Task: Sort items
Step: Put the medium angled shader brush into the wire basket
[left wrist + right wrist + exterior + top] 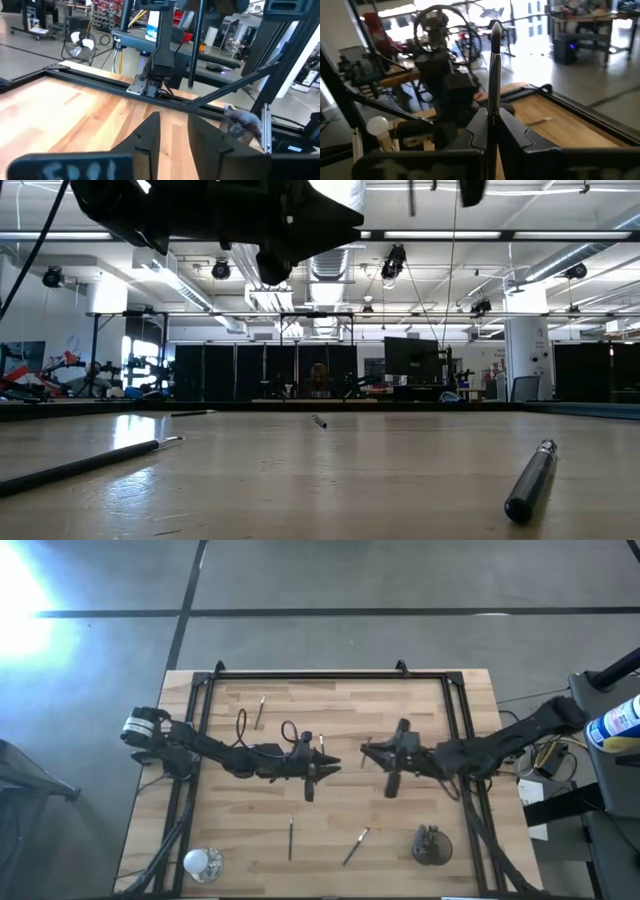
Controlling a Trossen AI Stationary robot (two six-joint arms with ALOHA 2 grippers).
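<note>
Sorting looked early: right gripper (491, 125) pinched one brush (494, 75), left gripper (172, 132) spread empty, several brushes (355, 846) loose on desk (240, 815).

Slim brushes (290, 838) scattered; one (494, 75) upright in tool.

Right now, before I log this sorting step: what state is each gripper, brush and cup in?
left gripper, jaws apart, nothing between them
right gripper, jaws shut on the held brush
held brush, standing up out of the jaws, off the table
loose brushes, lying flat on the table
dark cup, standing upright
silver cup, standing upright
</note>
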